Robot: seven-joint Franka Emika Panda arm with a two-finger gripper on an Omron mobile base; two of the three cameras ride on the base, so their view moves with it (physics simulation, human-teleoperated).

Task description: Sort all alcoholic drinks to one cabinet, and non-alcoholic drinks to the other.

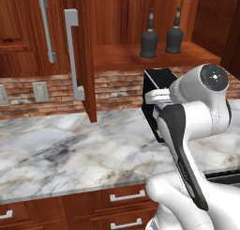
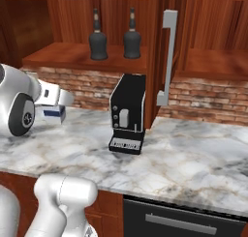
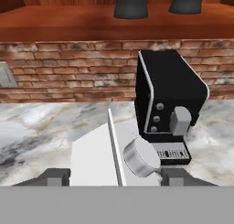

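Two dark bottles [image 1: 150, 41] [image 1: 174, 36] stand side by side on the shelf of the open left cabinet [image 1: 154, 57]. From the other side the same bottles [image 2: 98, 40] [image 2: 131, 37] show above the counter. The right cabinet [image 2: 213, 62] is open too, with a bare shelf. My gripper [image 2: 54, 107] hangs over the counter left of the coffee machine, shut on the white-and-blue milk carton [image 2: 54, 116]. In the hand view the carton [image 3: 93, 159], with its ridge and round grey cap, sits between the fingertips of the gripper [image 3: 115, 176].
A black coffee machine [image 2: 127, 112] stands on the marble counter [image 1: 70, 149] under the bottles' shelf. An open cabinet door [image 1: 75, 55] juts out left of the shelf, another door [image 2: 167, 57] hangs right of the machine. Brick backsplash [image 3: 68, 72] lies behind.
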